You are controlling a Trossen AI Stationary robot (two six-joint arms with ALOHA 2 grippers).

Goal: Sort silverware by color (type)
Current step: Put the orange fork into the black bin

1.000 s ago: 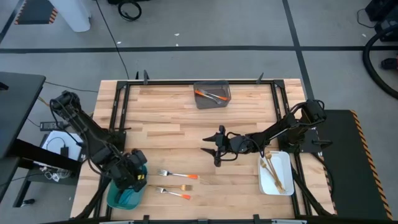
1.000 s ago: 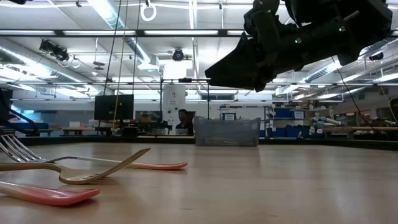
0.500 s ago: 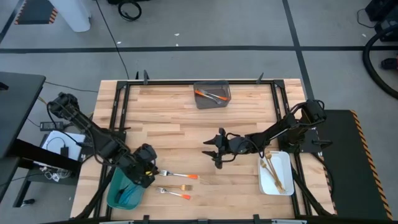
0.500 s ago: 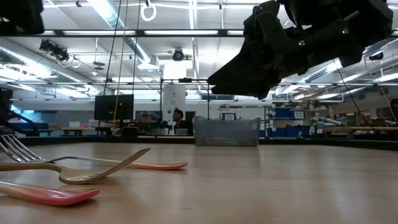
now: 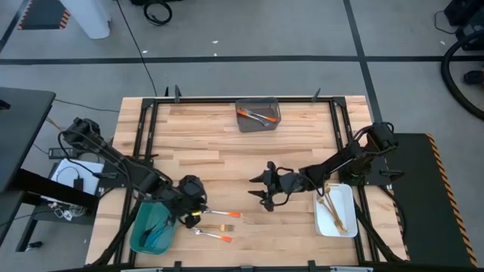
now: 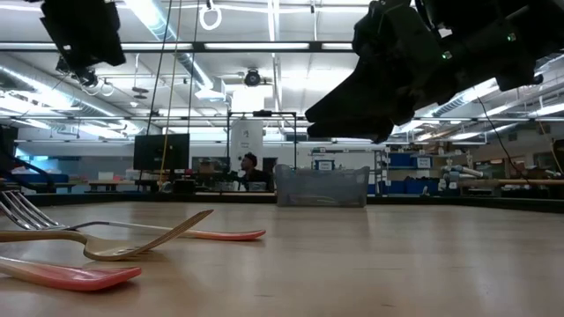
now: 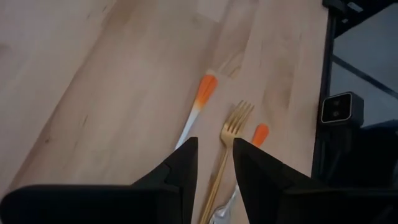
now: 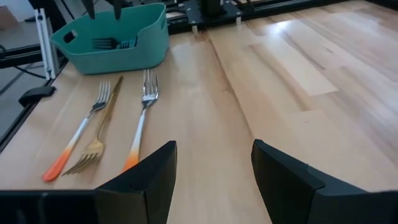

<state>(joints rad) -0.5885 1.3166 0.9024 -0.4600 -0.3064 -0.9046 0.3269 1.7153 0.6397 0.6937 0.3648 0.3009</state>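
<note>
A: Start on the left. Your left gripper [image 5: 193, 205] hangs just past the teal bin [image 5: 142, 237], over the near-left part of the table [image 5: 204, 155]. Its fingers [image 7: 179, 167] stand a little apart and hold nothing.

B: What sits under it?

A: Three pieces lie close together. There is an orange-handled fork [image 5: 216, 214], a gold fork [image 5: 213, 227] and a second orange-handled fork [image 8: 79, 133]. In the left wrist view the gold fork [image 7: 226, 151] lies right between the two orange ones, and I cannot tell if they touch.

B: So what could go wrong?

A: You might pinch two at once, because they lie so close. Or you might push one and make the others slide. Then a gold one could end up with the orange ones.

B: And in the middle?

A: Your right gripper [image 5: 266, 190] hovers near the middle of the table, half open and empty. If both arms reach for that pile, they could bump.

B: Where does the rest go?

A: Blue pieces [image 8: 115, 43] are in the teal bin. Orange pieces [image 5: 255, 116] are in the grey bin [image 5: 258, 106] at the far edge. Gold pieces [image 5: 330, 205] are in the white tray [image 5: 336, 226] on the right. The gold fork has a long way to travel, so a weak grip could drop it.
</note>
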